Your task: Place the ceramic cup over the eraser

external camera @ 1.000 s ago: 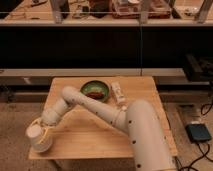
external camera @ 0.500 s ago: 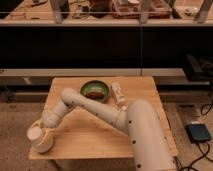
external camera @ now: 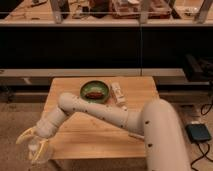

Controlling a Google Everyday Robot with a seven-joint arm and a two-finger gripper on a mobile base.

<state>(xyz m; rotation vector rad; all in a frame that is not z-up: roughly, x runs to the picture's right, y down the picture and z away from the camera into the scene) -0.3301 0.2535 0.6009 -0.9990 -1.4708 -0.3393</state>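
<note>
- Swung further left since a second ago: pincer (external camera: 35, 145) now at the desk (external camera: 100, 132) front-left corner.
- Partly open at the ceramic cup (external camera: 39, 151), partly past the desk edge.
- No legible writing anywhere.

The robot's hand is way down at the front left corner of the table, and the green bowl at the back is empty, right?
Not quite. The gripper is indeed down at the front left corner of the table, but the camera view shows the green bowl at the back is not empty: something reddish-brown lies inside it.
</note>
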